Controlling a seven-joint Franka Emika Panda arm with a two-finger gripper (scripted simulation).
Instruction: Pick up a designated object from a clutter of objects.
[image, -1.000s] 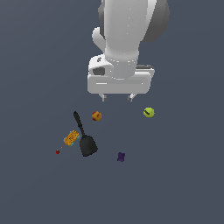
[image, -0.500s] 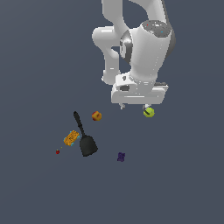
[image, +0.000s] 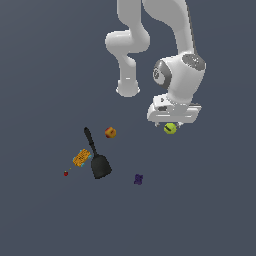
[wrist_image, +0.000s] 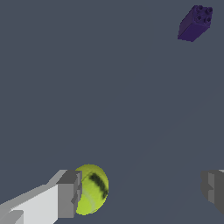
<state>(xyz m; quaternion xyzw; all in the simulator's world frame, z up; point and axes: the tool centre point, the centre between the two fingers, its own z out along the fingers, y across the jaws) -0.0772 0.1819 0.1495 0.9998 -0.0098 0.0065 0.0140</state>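
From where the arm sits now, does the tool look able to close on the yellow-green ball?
Probably yes. The tool is open, and the yellow-green ball lies between its fingers, close against one finger. Nothing else is near; the purple block lies well apart.

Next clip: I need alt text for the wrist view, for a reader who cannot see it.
A small yellow-green ball with a dark mark sits right beside one grey fingertip of the open gripper, with the other fingertip far across a wide gap. A small dark purple studded block lies farther off on the plain grey-blue floor.
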